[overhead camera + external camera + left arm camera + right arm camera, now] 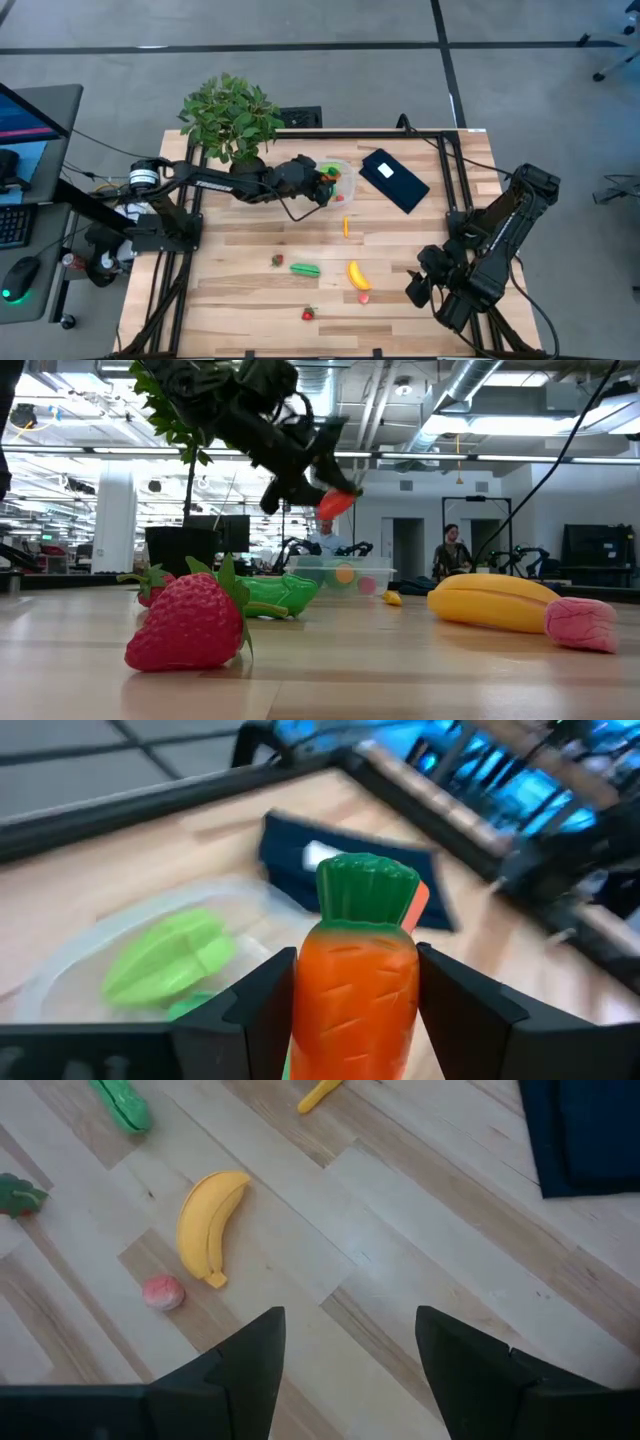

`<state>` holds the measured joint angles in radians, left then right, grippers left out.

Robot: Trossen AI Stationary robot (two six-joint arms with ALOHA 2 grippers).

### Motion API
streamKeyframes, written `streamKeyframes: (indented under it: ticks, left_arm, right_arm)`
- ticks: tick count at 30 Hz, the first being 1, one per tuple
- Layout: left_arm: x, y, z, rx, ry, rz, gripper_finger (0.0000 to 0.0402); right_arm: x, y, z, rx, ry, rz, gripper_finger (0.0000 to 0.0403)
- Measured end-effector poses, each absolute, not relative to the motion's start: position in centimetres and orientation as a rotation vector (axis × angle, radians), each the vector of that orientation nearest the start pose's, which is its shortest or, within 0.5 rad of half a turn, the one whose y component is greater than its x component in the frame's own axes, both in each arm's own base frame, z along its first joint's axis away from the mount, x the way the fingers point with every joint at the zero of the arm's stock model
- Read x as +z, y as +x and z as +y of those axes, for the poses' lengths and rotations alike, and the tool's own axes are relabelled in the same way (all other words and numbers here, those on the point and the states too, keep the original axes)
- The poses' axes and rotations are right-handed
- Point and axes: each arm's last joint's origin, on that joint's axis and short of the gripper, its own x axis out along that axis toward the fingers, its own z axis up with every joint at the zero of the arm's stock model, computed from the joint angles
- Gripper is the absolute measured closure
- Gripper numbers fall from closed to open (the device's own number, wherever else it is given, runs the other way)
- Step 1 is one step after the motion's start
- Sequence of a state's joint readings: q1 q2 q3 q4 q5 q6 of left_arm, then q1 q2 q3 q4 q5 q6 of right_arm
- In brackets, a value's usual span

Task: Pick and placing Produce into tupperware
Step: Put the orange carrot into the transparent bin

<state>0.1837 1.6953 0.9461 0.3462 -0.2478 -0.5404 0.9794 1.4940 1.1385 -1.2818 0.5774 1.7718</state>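
Pinching 1 carrot [356, 982]: L gripper [355, 1010] over tupperware [341, 176] | R gripper [348, 1370] spread | 1 banana [205, 1223]

Left arm reaching across from its base, forearm stretched level, wrist raised well above the surface. Left gripper [355, 1010] clamping its jaws on an orange carrot [356, 982], one dark finger [262, 1010] pressing each flank, the green top sticking out forward past the fingertips. Right arm folding back on itself at its own side, elbow bent, waiting. Right gripper [350, 1370] hanging above the surface with jaws spread wide, nothing sitting between them.
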Motion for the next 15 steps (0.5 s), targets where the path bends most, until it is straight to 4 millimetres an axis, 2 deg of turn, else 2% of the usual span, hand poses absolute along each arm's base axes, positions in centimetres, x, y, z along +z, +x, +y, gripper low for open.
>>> streamKeyframes:
  ticks: [7, 15]
  left_arm:
    - [18.3, 36.4, 8.2, 0.566, -0.527, 0.275, 0.0217]
    - [18.0, 35.9, 9.8, 0.650, -0.502, 0.286, 0.0217]
  right_arm:
    - [24.6, 15.0, 19.5, -0.664, 0.430, 0.921, 0.0187]
    - [24.6, 15.1, 19.6, -0.659, 0.435, 0.920, 0.0187]
